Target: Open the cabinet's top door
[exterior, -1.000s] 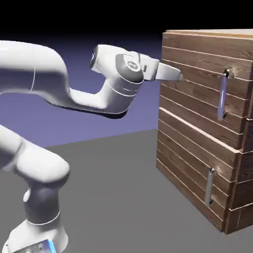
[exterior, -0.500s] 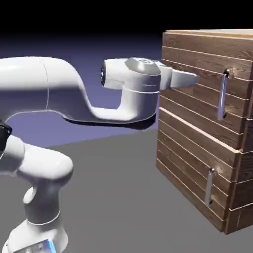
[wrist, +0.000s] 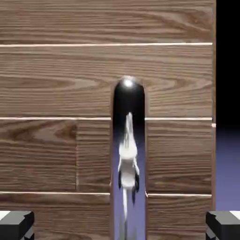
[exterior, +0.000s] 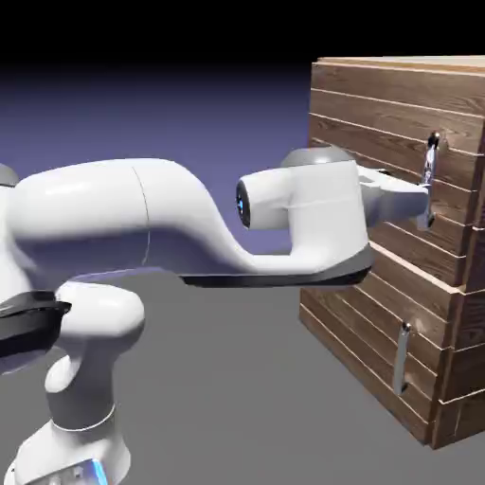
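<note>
Moved since earlier: my pincer (exterior: 425,201) has come right and lower, up to the handle (exterior: 429,175)
My pincer: spread wide, holding nothing
Top door (exterior: 379,123): upper right of the exterior view, shut
Bar: rigid, probably slippery; I'd pinch mid-length
Door weight: likely heavyish, swinging stiffly

Exterior view: set back beside the arm (exterior: 175,223), facing the cabinet (exterior: 379,142) obliquely. Hand view: close, facing planks straight on. Both share the upper handle (exterior: 430,175).

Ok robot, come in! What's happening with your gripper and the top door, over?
Gripper open, long handle between its fingertips, not gripped. Top door shut. Nothing seen in the way.
</note>
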You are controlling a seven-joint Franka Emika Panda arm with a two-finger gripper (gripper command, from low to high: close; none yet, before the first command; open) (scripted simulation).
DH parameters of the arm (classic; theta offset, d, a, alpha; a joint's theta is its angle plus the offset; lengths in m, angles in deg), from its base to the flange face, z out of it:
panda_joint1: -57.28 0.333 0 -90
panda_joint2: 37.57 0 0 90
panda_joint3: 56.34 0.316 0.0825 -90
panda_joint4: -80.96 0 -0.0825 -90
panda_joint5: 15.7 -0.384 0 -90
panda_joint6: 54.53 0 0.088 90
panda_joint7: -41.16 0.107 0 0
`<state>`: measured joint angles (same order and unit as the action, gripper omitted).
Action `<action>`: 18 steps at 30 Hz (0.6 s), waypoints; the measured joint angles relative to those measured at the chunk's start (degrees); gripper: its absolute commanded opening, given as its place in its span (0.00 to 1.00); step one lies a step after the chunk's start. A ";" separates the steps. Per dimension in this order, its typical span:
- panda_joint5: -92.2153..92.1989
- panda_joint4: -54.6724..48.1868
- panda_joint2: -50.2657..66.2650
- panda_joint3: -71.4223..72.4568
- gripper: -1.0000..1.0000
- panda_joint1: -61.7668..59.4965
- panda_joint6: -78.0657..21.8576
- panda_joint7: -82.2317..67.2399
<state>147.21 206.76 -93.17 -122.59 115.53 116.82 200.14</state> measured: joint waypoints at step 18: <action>-8.22 9.73 2.98 8.71 0.00 -10.35 -11.25 -0.67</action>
<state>138.99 216.50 -90.18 -113.88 105.18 105.57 199.47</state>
